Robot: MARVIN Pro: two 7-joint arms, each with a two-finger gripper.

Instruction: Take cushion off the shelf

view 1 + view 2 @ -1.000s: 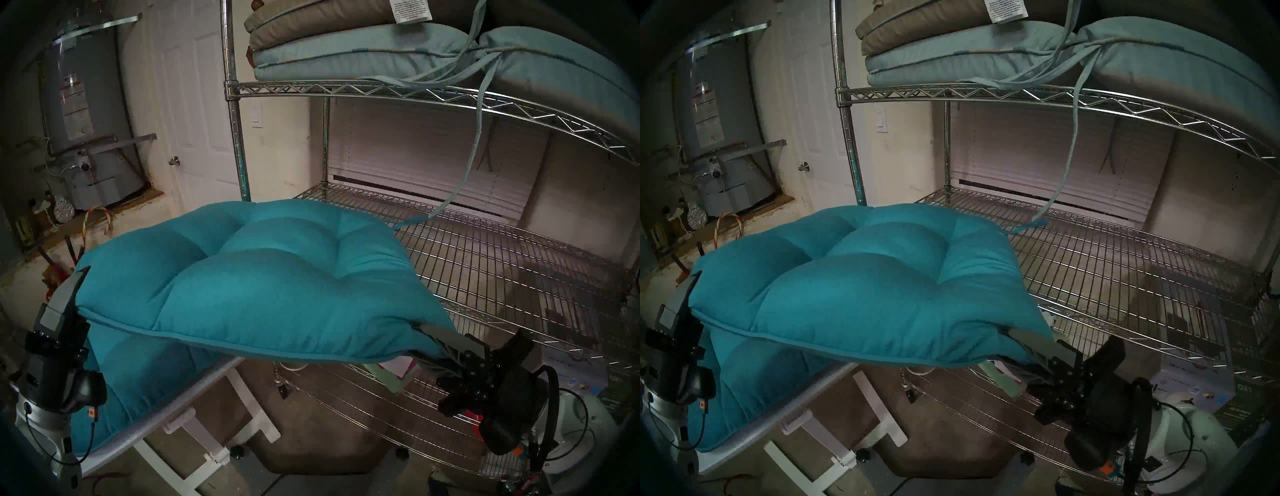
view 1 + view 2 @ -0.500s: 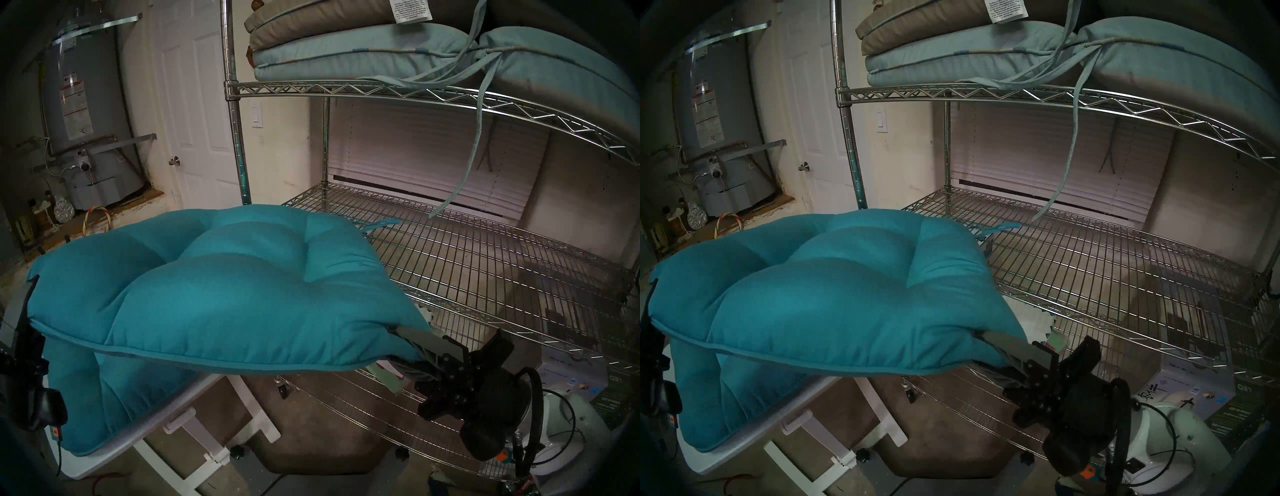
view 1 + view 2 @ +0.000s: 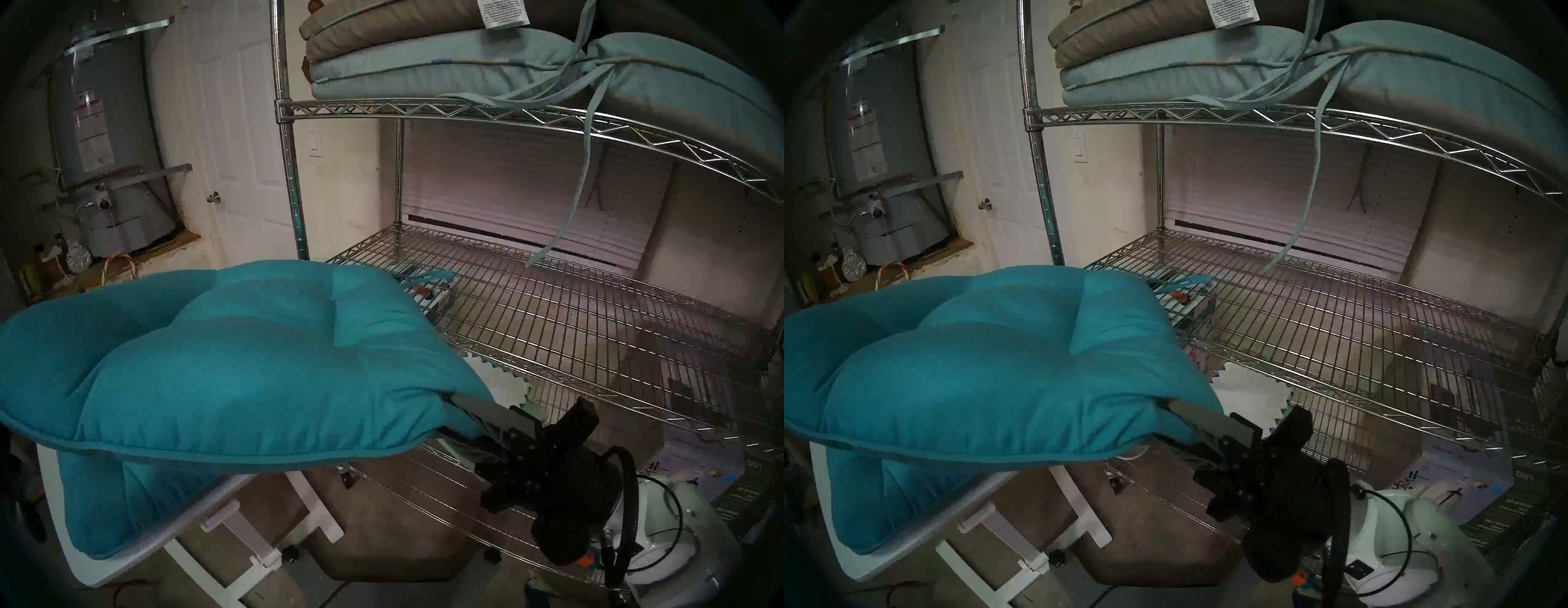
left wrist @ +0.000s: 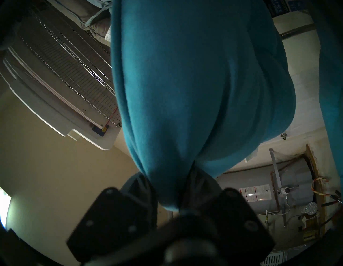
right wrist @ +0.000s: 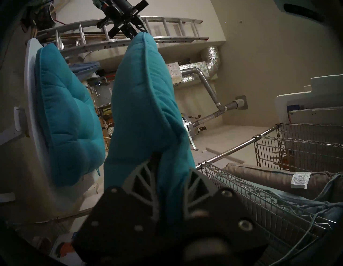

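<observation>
The teal cushion (image 3: 237,361) hangs in the air left of the wire shelf (image 3: 594,322), above a second teal cushion (image 3: 127,505) on the white table (image 3: 106,571), pinched at its near right corner by the right gripper (image 3: 462,418) and at its left corner by the left gripper (image 4: 172,187).

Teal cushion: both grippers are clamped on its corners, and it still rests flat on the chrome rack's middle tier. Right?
Not quite. The teal cushion is off the wire shelf, carried clear of its middle tier by the left gripper and right gripper; the head view shows it.
</observation>
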